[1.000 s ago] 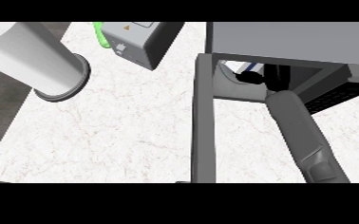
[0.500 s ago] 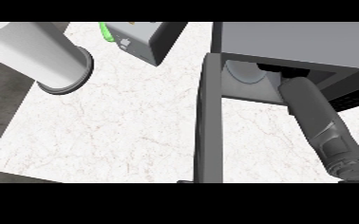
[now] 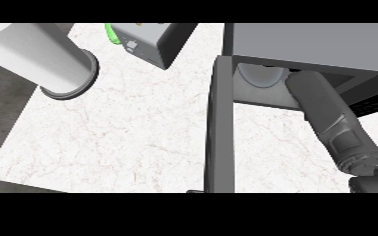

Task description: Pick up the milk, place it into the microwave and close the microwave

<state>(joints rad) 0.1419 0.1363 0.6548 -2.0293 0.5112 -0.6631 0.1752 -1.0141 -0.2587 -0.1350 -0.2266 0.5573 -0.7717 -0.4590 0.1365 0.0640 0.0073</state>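
Note:
The microwave stands at the right, and its open door shows edge-on as a dark upright bar. My right forearm reaches up into the opening beside the pale round turntable. The microwave's roof hides the right hand and whatever it holds. At the top edge stands a grey box with a green piece on its left; it looks like an appliance. A white cylinder with a dark base stands at the upper left.
White marble counter fills the middle and lower left. Its left edge runs along a dark floor strip. The open door divides the counter from the microwave side.
My right forearm has slid further up into the microwave's opening. The box, the white cylinder and the door have shifted in the picture as the view moved.

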